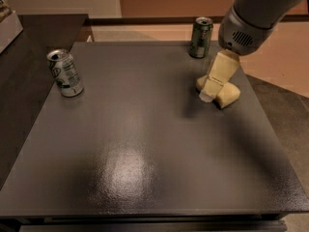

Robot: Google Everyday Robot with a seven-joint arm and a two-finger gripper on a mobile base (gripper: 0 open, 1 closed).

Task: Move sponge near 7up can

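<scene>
The pale yellow sponge [229, 95] lies on the dark table [145, 144], right of centre toward the far side. My gripper [209, 94] hangs from the grey arm at the top right and reaches down over the sponge's left half, covering part of it. The silver-white 7up can [65, 73] with green markings stands upright at the table's left side, far from the sponge and the gripper.
A darker all-green can [200, 30] stands upright at the table's far edge, just behind the sponge. A second dark surface [29, 42] adjoins the table on the left. The floor drops away past the table's right edge.
</scene>
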